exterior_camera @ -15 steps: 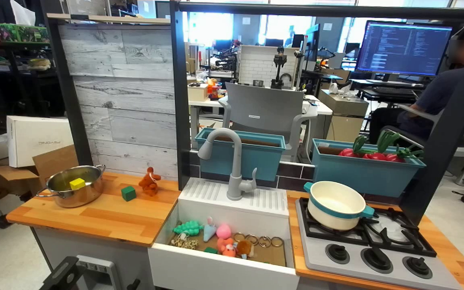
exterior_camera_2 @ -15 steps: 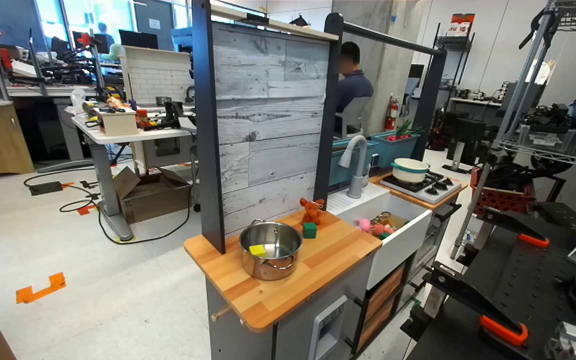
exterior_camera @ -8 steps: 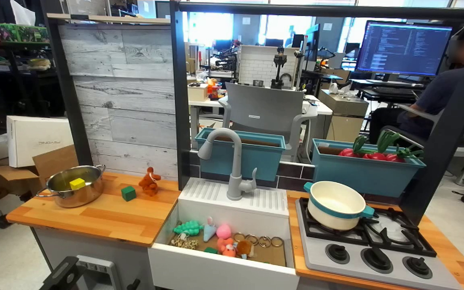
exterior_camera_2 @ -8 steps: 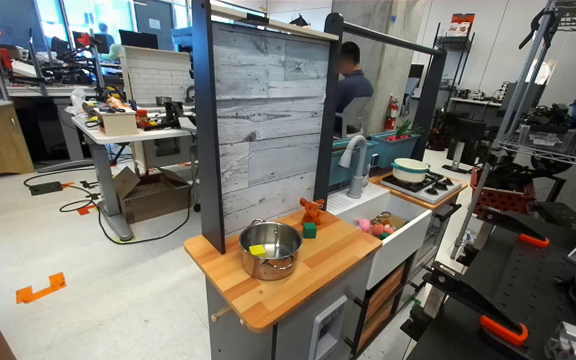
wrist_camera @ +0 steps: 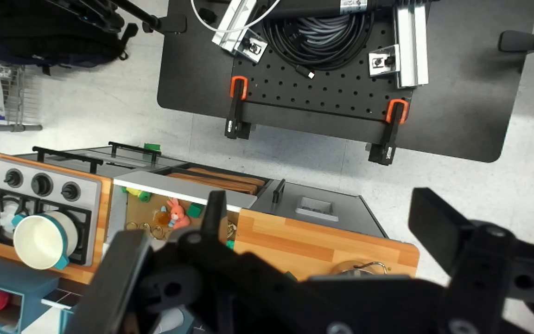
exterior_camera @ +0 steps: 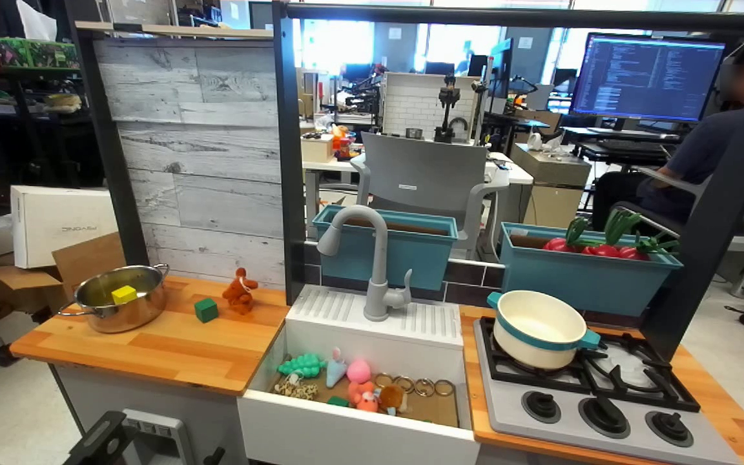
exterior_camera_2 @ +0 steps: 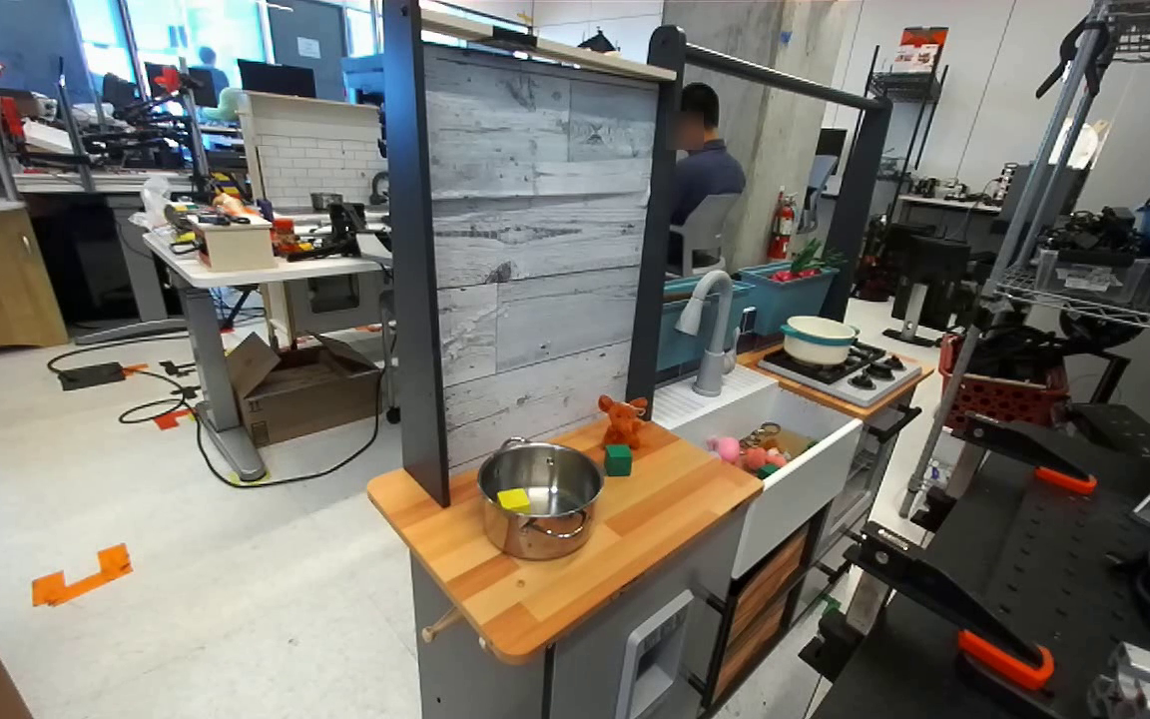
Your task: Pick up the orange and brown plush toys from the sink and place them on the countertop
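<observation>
An orange plush toy [exterior_camera: 240,292] sits upright on the wooden countertop [exterior_camera: 172,345], against the back panel; it also shows in an exterior view [exterior_camera_2: 622,423]. A brown plush toy [exterior_camera: 392,397] lies in the white sink [exterior_camera: 352,423], beside a coral-pink rabbit toy [exterior_camera: 365,396]. The brown toy also shows in the wrist view [wrist_camera: 162,217]. My gripper [wrist_camera: 322,220] shows only in the wrist view. Its fingers are wide apart with nothing between them. It is high above the play kitchen, and the countertop [wrist_camera: 290,234] shows beyond the fingers. The orange toy is hidden in the wrist view.
A green block [exterior_camera: 206,310] and a metal pot [exterior_camera: 128,313] holding a yellow block stand on the countertop. The grey faucet [exterior_camera: 378,271] rises behind the sink. The sink also holds a green toy [exterior_camera: 302,366] and metal rings [exterior_camera: 423,387]. A white pot [exterior_camera: 540,332] stands on the stove.
</observation>
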